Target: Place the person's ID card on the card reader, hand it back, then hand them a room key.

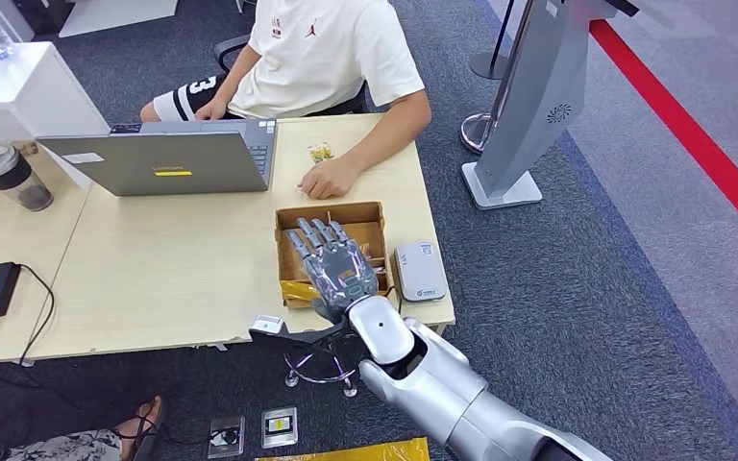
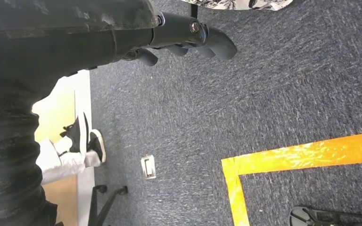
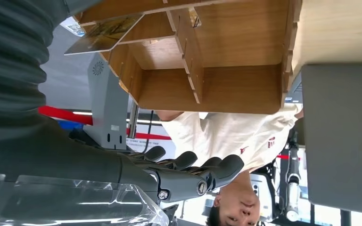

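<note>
We see the right hand [image 1: 334, 261] flat, fingers spread and holding nothing, above the wooden box [image 1: 365, 217], where a card [image 3: 104, 34] leans in one compartment. Just beside the box sits the card reader [image 1: 419, 271]. The left hand [image 2: 188, 40] hangs over carpet, fingers loosely extended, holding nothing.

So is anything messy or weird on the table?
Nothing looks spilled or broken. The right hand hovers open over the wooden box, the card reader lies flat beside it, and the laptop and lidded cup stand upright.
</note>
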Robot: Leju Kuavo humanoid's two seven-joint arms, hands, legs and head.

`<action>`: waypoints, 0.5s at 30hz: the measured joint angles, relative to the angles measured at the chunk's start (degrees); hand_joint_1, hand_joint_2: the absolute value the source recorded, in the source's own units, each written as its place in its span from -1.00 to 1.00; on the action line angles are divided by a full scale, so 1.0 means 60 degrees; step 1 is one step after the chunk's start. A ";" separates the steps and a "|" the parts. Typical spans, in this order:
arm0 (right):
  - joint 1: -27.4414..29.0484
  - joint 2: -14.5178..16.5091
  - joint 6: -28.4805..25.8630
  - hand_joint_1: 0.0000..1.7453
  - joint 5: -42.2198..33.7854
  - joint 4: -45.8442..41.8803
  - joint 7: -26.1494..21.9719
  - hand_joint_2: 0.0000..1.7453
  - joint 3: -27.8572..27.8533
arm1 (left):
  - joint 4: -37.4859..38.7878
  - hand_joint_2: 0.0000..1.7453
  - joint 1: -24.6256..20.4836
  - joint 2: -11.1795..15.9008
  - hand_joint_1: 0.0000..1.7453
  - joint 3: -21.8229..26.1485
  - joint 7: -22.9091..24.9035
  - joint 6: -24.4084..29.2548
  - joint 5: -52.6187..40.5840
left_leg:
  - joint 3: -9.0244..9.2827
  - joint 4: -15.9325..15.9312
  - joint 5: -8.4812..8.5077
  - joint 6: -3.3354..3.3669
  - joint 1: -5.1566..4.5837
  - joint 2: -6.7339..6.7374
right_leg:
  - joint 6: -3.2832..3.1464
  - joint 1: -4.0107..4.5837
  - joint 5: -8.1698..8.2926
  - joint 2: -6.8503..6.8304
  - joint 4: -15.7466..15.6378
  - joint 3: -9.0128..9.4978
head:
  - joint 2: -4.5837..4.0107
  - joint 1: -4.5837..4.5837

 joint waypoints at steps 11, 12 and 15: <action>-0.0142 0.0008 -0.0264 -1.00 -0.0151 0.0577 -0.0035 1.00 -0.0103 | 0.0000 1.00 0.0000 -0.0027 -1.00 0.0003 0.0214 0.0263 0.0033 | 0.0000 0.0000 0.0000 0.0000 0.0000 0.0000 | 0.0000 0.0000 0.0000 -0.0001 0.0000 0.0000 | 0.0000 0.0001; -0.0157 0.0010 -0.0281 -1.00 -0.0163 0.0615 -0.0033 1.00 -0.0110 | 0.0000 1.00 0.0000 -0.0032 -1.00 0.0004 0.0225 0.0280 0.0033 | 0.0000 0.0000 0.0000 0.0000 0.0000 0.0000 | 0.0000 0.0000 0.0000 0.0000 0.0000 0.0000 | 0.0000 0.0001; -0.0197 0.0011 -0.0322 -1.00 -0.0192 0.0714 0.0004 1.00 -0.0139 | 0.0000 1.00 0.0001 -0.0047 -1.00 0.0004 0.0258 0.0320 0.0028 | -0.0001 0.0000 0.0000 0.0000 0.0000 0.0000 | 0.0000 0.0000 0.0000 0.0000 0.0000 0.0000 | 0.0000 0.0000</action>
